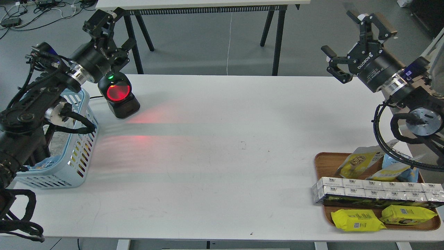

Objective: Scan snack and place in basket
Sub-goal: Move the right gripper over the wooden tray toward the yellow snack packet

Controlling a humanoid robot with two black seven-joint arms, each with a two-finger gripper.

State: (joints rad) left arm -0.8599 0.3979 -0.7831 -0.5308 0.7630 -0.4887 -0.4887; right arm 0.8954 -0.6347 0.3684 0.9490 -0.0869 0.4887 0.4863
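The snack [359,161], a small pouch with a pale top and a yellow lower part, lies tilted at the back of the brown tray [322,163] at the right. At the table's left edge stands the light blue slotted basket [74,163], partly hidden by my left arm. My left gripper [111,33] is raised above and behind the scanner, open and empty. Far across the table, my right gripper [350,41] hangs high above the right end, well above the tray, also open with nothing between its fingers.
A black scanner [118,95] glows red beside the basket and casts red light on the table. The tray also holds a blue-and-yellow bag [395,168], a row of silver boxes [374,192] and two flat yellow packets [357,220]. Something pale lies inside the basket.
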